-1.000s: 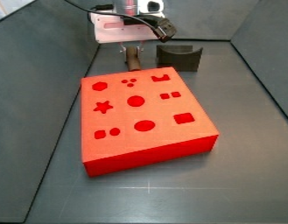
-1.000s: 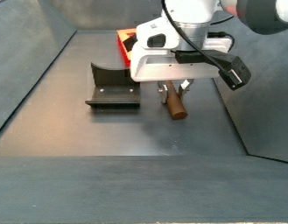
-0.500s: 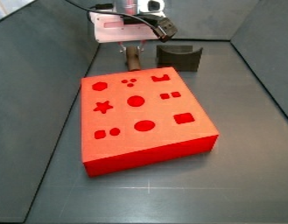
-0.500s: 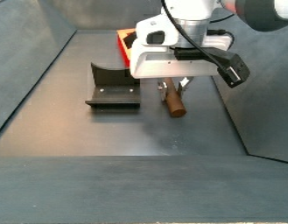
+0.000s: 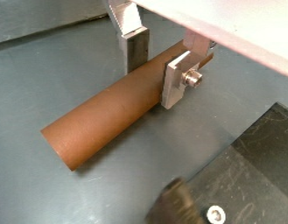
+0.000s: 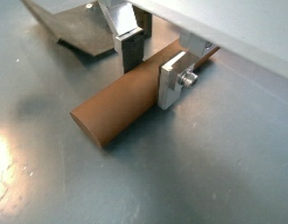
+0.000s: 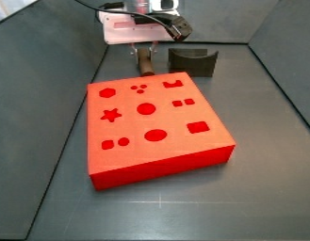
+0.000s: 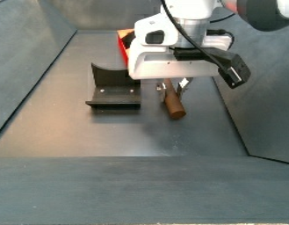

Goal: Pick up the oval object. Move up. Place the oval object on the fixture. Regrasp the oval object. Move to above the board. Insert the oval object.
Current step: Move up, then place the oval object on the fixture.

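Observation:
The oval object point(image 5: 94, 131) is a brown rod lying low over the grey floor, also seen in the oval object's other wrist picture point(image 6: 111, 118). My gripper point(image 5: 154, 83) point(image 6: 150, 83) has its two silver fingers pressed on either side of the rod's far half. In a side view the gripper point(image 8: 172, 88) hangs over the oval object point(image 8: 174, 104), to the right of the dark fixture point(image 8: 111, 88). From the opposite side the oval object point(image 7: 144, 62) sits under the gripper point(image 7: 144, 55), behind the red board point(image 7: 155, 118) and to the left of the fixture point(image 7: 195, 61).
Grey walls close in the floor on both sides point(image 7: 44, 113). A corner of the board point(image 8: 127, 37) shows behind the white hand. The dark cable and camera mount point(image 8: 228, 70) stick out beside the hand.
The hand has crept slightly upward over the last second, with the rod staying between its fingers. The board and fixture have not moved.

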Robot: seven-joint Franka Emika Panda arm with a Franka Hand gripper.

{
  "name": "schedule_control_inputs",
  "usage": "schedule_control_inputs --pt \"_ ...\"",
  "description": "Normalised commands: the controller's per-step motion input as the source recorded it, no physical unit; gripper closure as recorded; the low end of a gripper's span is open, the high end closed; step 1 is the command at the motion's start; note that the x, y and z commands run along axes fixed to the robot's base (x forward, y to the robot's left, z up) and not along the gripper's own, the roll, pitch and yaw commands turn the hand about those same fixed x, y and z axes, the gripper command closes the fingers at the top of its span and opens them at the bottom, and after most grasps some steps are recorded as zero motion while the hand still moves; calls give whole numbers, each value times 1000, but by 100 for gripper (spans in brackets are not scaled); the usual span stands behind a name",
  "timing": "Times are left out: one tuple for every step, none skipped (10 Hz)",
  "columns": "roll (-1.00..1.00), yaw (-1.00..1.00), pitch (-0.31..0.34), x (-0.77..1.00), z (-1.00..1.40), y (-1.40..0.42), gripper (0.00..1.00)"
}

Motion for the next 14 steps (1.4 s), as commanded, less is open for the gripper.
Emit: schedule_control_inputs --pt "0 0 0 0 833 0 100" --pt "1 21 17 -34 807 40 100" --pt "1 19 23 -48 754 35 100" --pt "7 10 11 -41 549 19 100" --pt "8 6 16 -38 451 14 100" --pt "13 0 24 -28 240 11 100" --pt "0 0 0 0 1000 0 100" --pt "2 -3 8 2 1000 -2 100" --pt "2 -4 20 -5 1000 -2 100" --pt "7 -5 27 -10 1000 0 100" --pt "12 -6 29 -16 1000 3 100" --pt "19 -7 30 -21 1000 7 100" --pt "24 -8 35 -25 1000 10 100" --pt "29 -8 40 -21 808 12 100"
